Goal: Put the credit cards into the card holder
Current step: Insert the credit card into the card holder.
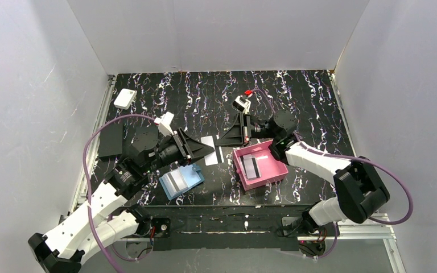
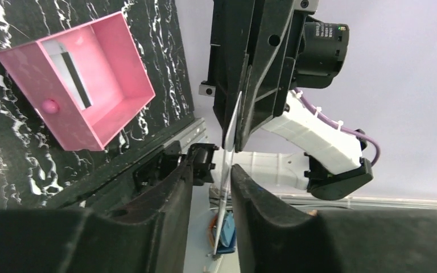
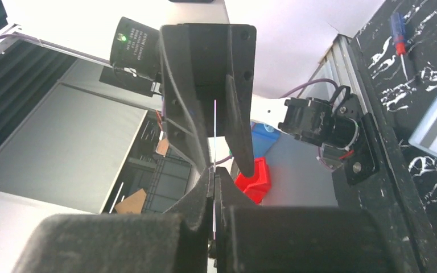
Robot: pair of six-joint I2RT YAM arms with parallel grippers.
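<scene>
Currently credit card (image 1: 211,159), judged light, stiff and slick, is held mid-air between the arms, right gripper (image 3: 212,179) clamped on one end, left gripper (image 2: 216,170) part-open astride the other; pinch flat faces squarely.

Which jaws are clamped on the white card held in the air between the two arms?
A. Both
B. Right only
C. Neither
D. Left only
B. In the right wrist view, the right gripper pinches the credit card edge-on with no gap. In the left wrist view, the left gripper has its jaws apart, with space on either side of the card.
</scene>
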